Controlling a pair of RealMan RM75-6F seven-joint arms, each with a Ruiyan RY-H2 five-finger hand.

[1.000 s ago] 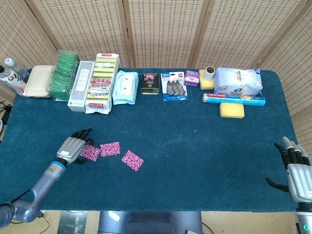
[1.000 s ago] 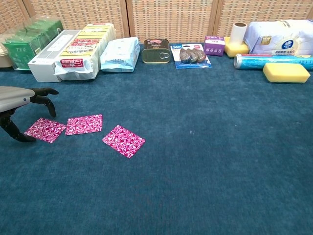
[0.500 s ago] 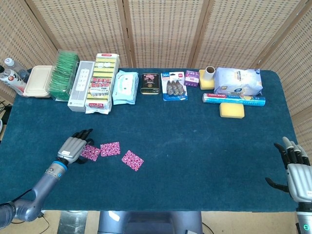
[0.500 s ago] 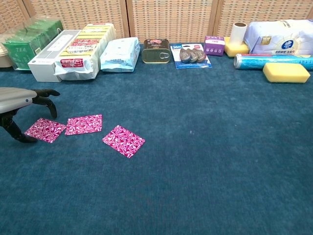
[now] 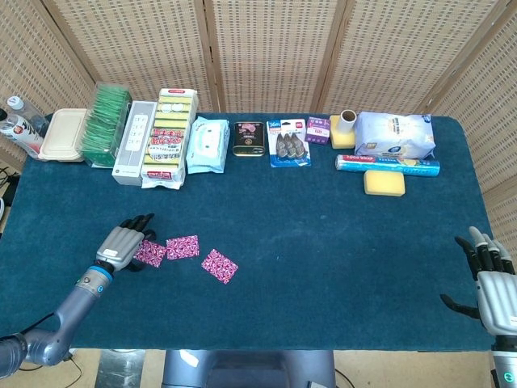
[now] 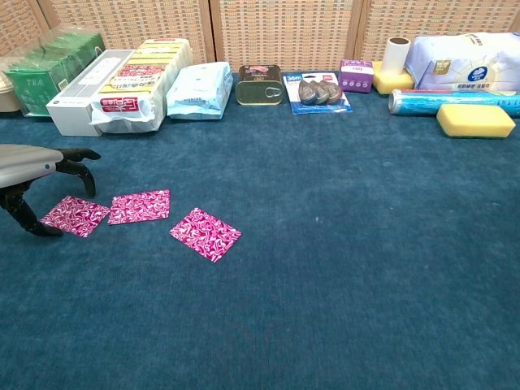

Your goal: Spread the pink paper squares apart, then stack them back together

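Note:
Three pink patterned paper squares lie flat in a row on the blue cloth: the left square [image 5: 149,253] [image 6: 75,215], the middle square [image 5: 182,246] [image 6: 140,205] and the right square [image 5: 219,265] [image 6: 205,234]. The left and middle ones nearly touch; the right one lies apart. My left hand [image 5: 121,244] [image 6: 36,169] rests at the left square's outer edge, fingers apart and curved downward, holding nothing. My right hand [image 5: 489,283] hovers far off at the table's front right edge, fingers spread and empty; the chest view does not show it.
Along the back edge stand a food box [image 5: 64,134], green tea packs [image 5: 106,123], a white box [image 5: 133,142], sponge packs [image 5: 169,136], wipes [image 5: 208,145], a tin [image 5: 249,138], a blister pack [image 5: 289,142], a foil roll [image 5: 388,166] and a yellow sponge [image 5: 383,183].
My left hand has shifted very slightly over the left square. The squares and the right hand have not moved.

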